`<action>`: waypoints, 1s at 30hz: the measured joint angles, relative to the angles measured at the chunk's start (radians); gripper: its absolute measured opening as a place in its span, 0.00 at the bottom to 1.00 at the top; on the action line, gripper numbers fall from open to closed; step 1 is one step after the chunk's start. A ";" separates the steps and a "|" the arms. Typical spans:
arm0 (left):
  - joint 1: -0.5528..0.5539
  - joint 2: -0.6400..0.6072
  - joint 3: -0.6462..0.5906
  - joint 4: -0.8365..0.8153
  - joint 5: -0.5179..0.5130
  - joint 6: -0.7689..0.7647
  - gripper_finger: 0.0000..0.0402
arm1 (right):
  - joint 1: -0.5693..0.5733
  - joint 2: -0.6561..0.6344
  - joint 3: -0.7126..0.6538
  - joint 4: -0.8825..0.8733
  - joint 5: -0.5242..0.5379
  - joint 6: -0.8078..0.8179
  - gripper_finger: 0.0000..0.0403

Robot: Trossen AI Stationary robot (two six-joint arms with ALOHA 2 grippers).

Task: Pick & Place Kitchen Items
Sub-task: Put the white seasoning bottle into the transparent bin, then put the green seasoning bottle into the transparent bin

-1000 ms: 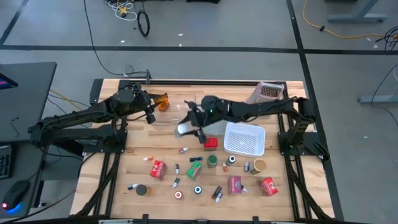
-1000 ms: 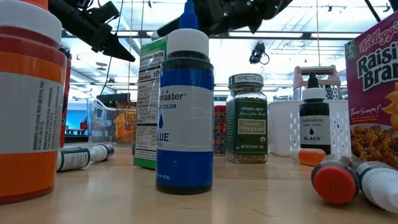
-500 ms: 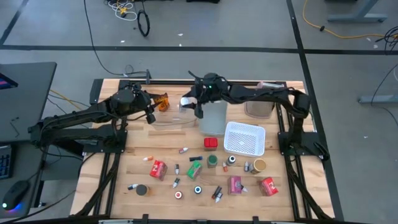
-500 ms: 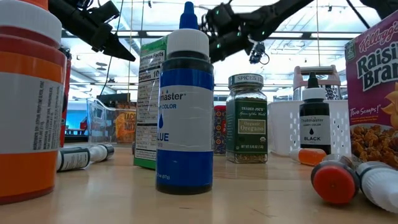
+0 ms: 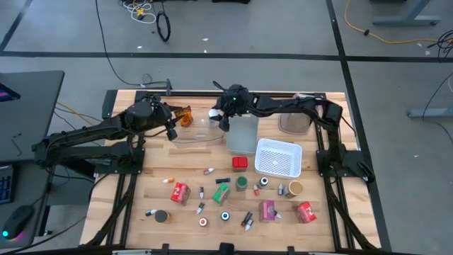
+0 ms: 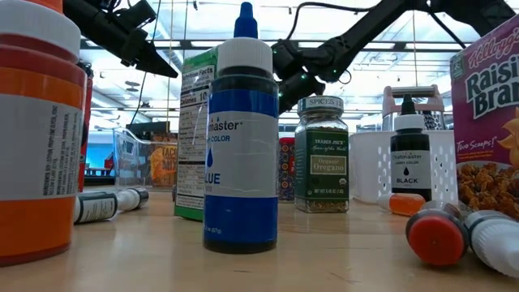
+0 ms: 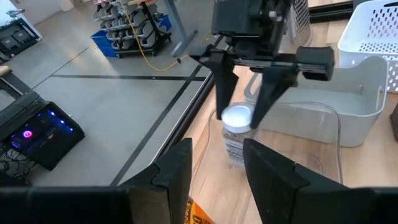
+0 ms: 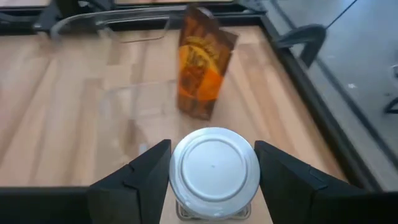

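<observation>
The right gripper (image 5: 219,117) hangs over the far end of the clear bin (image 5: 200,133), its fingers (image 8: 144,167) pinching a white-lidded jar (image 8: 214,167) from both sides; the left wrist view shows the same jar (image 7: 236,130) held between the two dark fingers just above the bin's floor. Just beyond the jar, further from the right arm, an orange packet (image 8: 201,62) stands upright in the bin, leaning slightly. The left gripper (image 5: 170,129) hovers on the other side of the packet (image 5: 185,115), near the bin's edge, with its fingers (image 7: 176,172) spread and nothing between them. Beside the right gripper, toward its own arm, sit a grey bin (image 5: 241,134) and a white perforated bin (image 5: 278,157). The other kitchen items lie scattered well apart from both grippers on the near half of the table (image 5: 141,198): red boxes (image 5: 180,192), a green box (image 5: 222,193), a pink box (image 5: 267,210), short jars (image 5: 161,216) and tiny bottles (image 5: 201,207). In the low view a blue-capped bottle (image 6: 241,138) stands near the front, with an oregano jar (image 6: 322,154) behind it
</observation>
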 joint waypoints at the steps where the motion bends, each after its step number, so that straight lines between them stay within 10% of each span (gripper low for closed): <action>1: 0.000 0.000 0.000 0.000 0.000 0.000 0.38 | -0.002 0.000 0.000 -0.004 0.001 -0.010 0.54; 30: 0.000 0.000 0.000 0.001 0.000 0.011 0.38 | -0.006 -0.026 0.000 0.040 0.003 -0.059 0.63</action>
